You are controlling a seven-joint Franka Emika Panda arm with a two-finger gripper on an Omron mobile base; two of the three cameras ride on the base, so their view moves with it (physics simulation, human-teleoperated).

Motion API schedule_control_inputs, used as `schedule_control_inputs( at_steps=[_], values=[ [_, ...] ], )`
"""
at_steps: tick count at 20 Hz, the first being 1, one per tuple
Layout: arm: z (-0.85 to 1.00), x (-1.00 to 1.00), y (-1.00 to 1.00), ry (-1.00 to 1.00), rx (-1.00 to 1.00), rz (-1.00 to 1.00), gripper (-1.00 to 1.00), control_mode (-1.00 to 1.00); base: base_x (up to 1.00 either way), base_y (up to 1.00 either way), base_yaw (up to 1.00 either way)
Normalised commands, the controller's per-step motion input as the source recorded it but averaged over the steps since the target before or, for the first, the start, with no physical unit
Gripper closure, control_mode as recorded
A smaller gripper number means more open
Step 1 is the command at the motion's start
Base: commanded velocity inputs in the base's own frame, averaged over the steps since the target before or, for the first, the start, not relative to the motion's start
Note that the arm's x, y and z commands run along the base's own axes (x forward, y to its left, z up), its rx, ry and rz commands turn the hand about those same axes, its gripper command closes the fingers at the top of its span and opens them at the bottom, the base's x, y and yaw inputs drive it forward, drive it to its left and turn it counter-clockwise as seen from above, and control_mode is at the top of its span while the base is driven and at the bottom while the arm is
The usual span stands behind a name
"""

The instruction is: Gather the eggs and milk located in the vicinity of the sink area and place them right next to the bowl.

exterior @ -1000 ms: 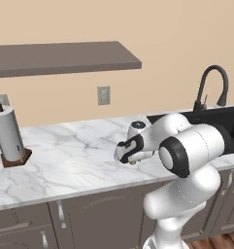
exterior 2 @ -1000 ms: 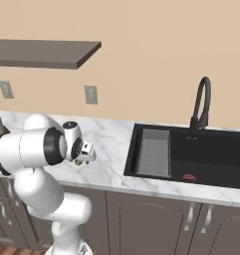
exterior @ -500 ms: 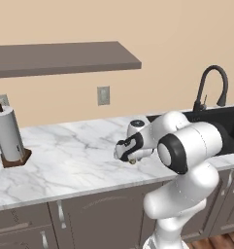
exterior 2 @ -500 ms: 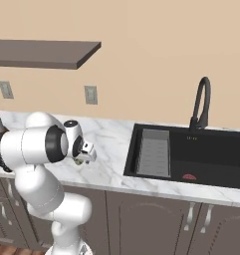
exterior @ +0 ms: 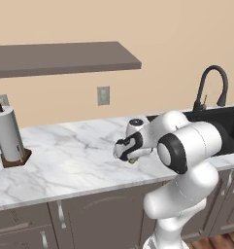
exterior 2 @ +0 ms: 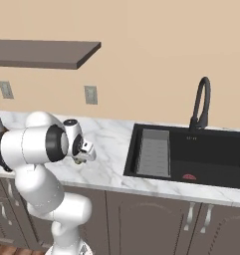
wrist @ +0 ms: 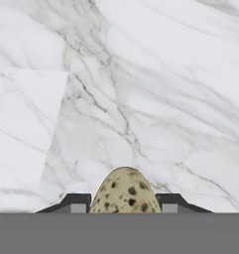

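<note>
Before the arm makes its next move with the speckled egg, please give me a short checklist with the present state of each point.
1. Speckled egg sits between the fingertips of the gripper: ok.
2. Egg looks whole, no crack seen: ok.
3. Marble counter under the hand is bare: ok.
4. Bowl located as the goal: cannot tell.
5. Gripper stands away from the sink, over the counter: ok.
6. Firmness of the grip: cannot tell.

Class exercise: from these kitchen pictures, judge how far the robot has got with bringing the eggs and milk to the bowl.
Done: nothing looks delivered, and no bowl or milk is in sight. In hand: the speckled egg sits between the jaws of the gripper, carried over the marble counter left of the sink. Left: setting this egg by the bowl, then fetching the other egg and the milk.
</note>
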Motion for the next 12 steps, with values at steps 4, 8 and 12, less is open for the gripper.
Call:
schedule_control_inputs(
  at_steps=[4, 8, 12],
  values=[
    [0.14, -0.01, 0.13, 0.0, 0.0, -0.04, 1.0, -1.0, 0.0, 0.0, 0.0],
    [0.57, -0.07, 0.0, -0.03, 0.0, -0.09, 1.0, -1.0, 0.0, 0.0, 0.0],
    [0.86, -0.06, 0.0, -0.03, 0.0, -0.17, 1.0, -1.0, 0.0, 0.0, 0.0]
  ],
)
